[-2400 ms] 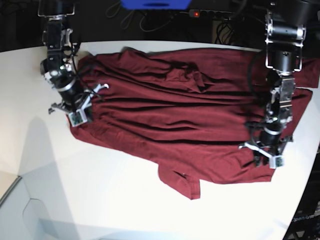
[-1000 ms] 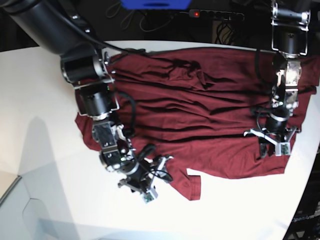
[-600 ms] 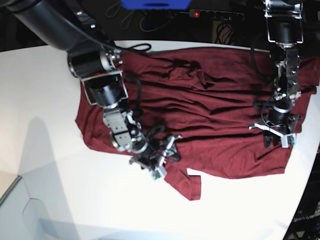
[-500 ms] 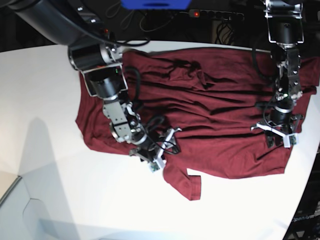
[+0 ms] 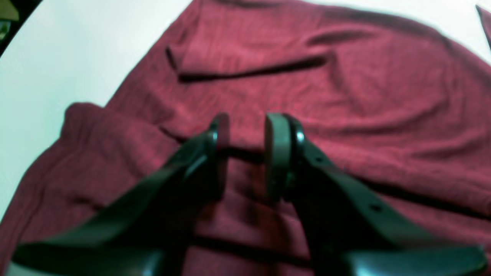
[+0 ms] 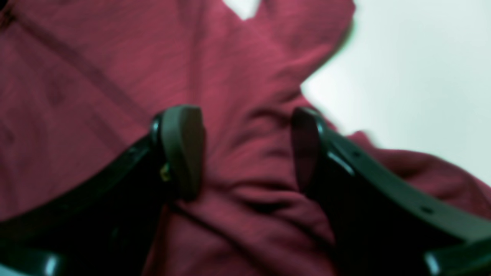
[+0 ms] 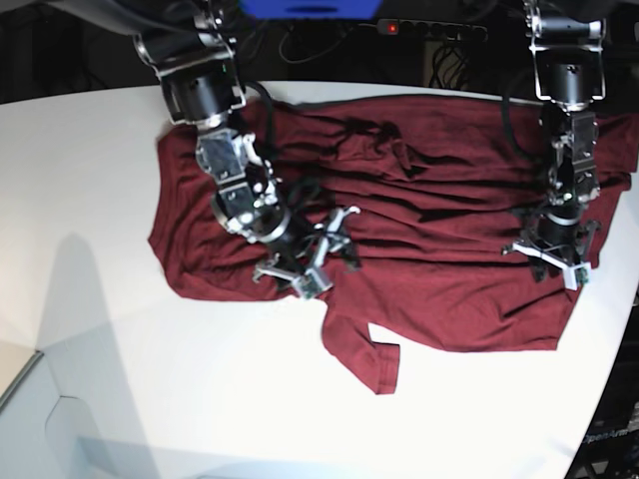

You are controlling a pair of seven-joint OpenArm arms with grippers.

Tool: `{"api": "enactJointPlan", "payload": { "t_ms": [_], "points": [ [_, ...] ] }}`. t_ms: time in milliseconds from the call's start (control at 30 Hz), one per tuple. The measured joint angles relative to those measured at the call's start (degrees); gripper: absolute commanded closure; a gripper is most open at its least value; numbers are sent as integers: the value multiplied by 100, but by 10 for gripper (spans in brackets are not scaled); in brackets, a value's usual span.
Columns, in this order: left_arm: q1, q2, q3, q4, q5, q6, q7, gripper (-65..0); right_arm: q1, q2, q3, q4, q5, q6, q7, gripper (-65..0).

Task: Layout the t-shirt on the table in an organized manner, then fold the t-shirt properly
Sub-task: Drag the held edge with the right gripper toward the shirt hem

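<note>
Base view: the right gripper (image 7: pixel 321 255), jaws spread empty, hovers over the maroon thin-fabric t-shirt (image 7: pixel 429 210); its loose sleeve lies at five o'clock, nearer this arm.

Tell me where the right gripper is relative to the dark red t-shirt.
In the base view the right gripper is left of centre, over the dark red t-shirt near its front edge, just above the sleeve lying on the white table.

Right gripper (image 6: pixel 245 149) agape; left gripper (image 5: pixel 245 153) narrowly parted.
</note>
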Motion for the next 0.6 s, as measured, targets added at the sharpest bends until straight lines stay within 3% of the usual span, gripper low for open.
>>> {"api": "enactJointPlan", "payload": {
  "t_ms": [100, 300, 600],
  "points": [
    [-33, 15, 0, 0, -2, -4, -7, -161, -238, 179, -494, 723, 15, 31, 22, -365],
    [-48, 4, 2, -297, 2, -15, -13, -161, 107, 199, -557, 820, 37, 63, -11, -365],
    [164, 0, -2, -433, -4, -37, -267, -160, 1897, -118, -170, -1823, 42, 59, -39, -365]
  ]
}}
